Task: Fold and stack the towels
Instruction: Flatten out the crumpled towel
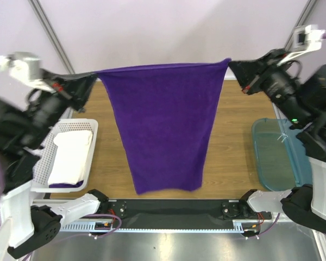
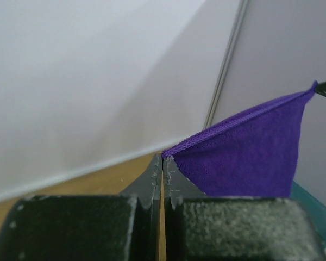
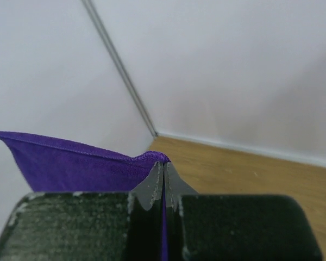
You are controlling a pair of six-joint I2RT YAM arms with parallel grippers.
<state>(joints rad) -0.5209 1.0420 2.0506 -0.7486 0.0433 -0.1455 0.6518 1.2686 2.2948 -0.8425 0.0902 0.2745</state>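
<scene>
Purple towel [image 1: 163, 125] hangs spread in the air, stretched by its two top corners above the wooden table [image 1: 239, 147], its lower edge near the arms' bases. From above it hides the middle of the tabletop. On your left sits the white basket [image 1: 42, 163] with a white towel [image 1: 70, 155] lying in it and a sliver of purple cloth [image 1: 65, 185] at its near end. On your right the teal bin [image 1: 271, 157] rests at the table's edge. Your left gripper [image 1: 91, 81] is clamped tight on the towel's left top corner. Your right gripper [image 1: 232, 66] pinches the right one, jaws pressed together on the fabric. Both arms reach up and forward, spread wide, with the grippers pointing inward toward each other.
</scene>
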